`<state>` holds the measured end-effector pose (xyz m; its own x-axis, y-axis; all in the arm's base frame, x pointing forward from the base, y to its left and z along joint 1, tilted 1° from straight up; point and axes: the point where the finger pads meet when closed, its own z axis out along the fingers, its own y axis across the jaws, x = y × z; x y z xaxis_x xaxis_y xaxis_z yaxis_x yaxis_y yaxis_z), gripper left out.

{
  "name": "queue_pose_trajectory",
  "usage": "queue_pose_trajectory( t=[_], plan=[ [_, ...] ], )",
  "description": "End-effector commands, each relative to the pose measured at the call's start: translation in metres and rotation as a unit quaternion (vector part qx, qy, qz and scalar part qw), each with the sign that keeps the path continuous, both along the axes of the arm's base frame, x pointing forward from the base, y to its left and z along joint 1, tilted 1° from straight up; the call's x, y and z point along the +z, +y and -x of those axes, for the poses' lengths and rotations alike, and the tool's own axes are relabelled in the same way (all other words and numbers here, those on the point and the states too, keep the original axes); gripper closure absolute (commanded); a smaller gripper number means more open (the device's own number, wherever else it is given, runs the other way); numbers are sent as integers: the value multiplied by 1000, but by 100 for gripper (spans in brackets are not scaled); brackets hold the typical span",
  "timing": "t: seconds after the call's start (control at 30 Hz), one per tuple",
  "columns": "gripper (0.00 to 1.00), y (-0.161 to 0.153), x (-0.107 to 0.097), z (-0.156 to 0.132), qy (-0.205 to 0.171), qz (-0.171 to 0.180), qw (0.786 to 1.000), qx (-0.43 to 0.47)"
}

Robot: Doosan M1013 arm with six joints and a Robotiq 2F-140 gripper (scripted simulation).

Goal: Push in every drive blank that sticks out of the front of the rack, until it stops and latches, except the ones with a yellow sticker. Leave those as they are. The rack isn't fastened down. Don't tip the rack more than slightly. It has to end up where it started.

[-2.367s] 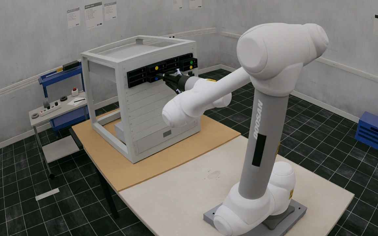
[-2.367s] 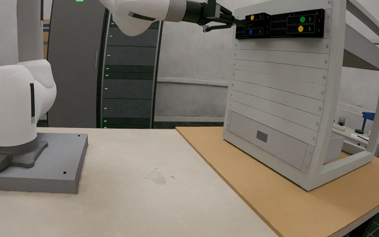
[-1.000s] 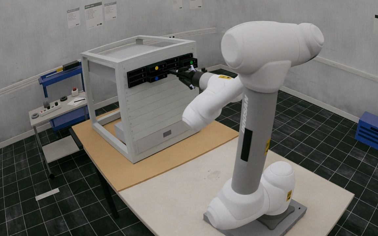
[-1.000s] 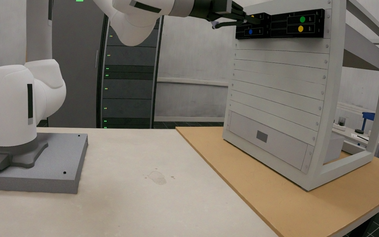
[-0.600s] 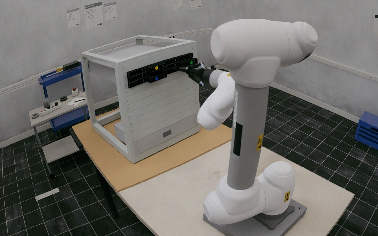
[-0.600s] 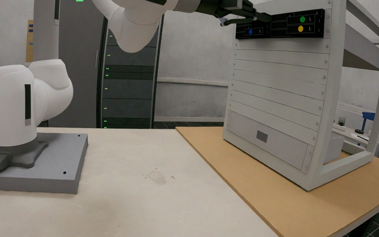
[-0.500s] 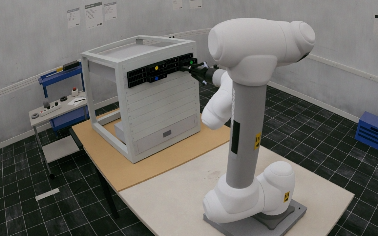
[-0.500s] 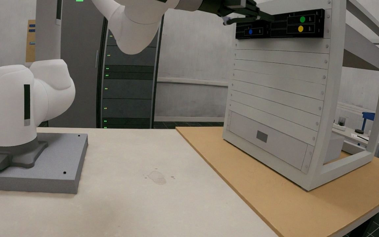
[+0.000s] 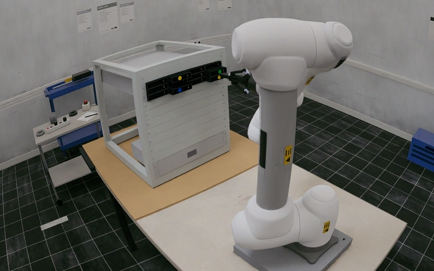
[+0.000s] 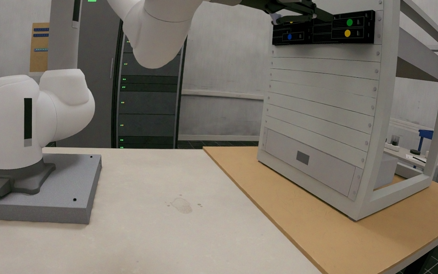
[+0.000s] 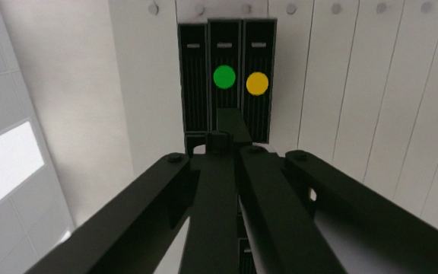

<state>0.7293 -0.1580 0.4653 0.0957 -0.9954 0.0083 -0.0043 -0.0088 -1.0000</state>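
Observation:
The white rack (image 9: 181,117) (image 10: 319,88) (image 11: 356,95) stands on a brown board (image 9: 178,192) (image 10: 316,218). Black drive blanks fill its top row. In the right column, a blank with a green sticker (image 9: 219,71) (image 10: 349,22) (image 11: 224,77) sits above one with a yellow sticker (image 9: 219,77) (image 10: 347,32) (image 11: 257,83). In the middle column, a yellow-sticker blank (image 9: 179,77) and a blue-sticker blank (image 9: 179,90) (image 10: 289,36) stand a little proud. My gripper (image 9: 227,76) (image 10: 330,17) (image 11: 227,125) is shut and empty. Its tip is at the face of the green-sticker blank; I cannot tell if it touches.
The arm's base (image 9: 292,249) (image 10: 40,190) stands on the white table (image 9: 194,232) (image 10: 166,238). A cart with tools (image 9: 66,122) is behind the rack to the left. A blue box (image 9: 430,149) lies on the floor. A dark server cabinet (image 10: 145,102) stands behind the table.

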Motion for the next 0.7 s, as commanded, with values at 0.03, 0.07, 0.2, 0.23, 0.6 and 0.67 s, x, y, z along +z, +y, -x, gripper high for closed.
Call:
queue_pose_trajectory(
  t=[0.03,0.07,0.2,0.23,0.6,0.67],
  plan=[
    [90,-10,1,0,-1,0,1000,0],
    [90,-12,1,0,-1,0,1000,0],
    [90,-16,1,0,-1,0,1000,0],
    [90,-17,1,0,-1,0,1000,0],
    [90,-20,2,-4,-1,0,1000,0],
    [90,-19,2,-8,-1,0,1000,0]
  ],
)
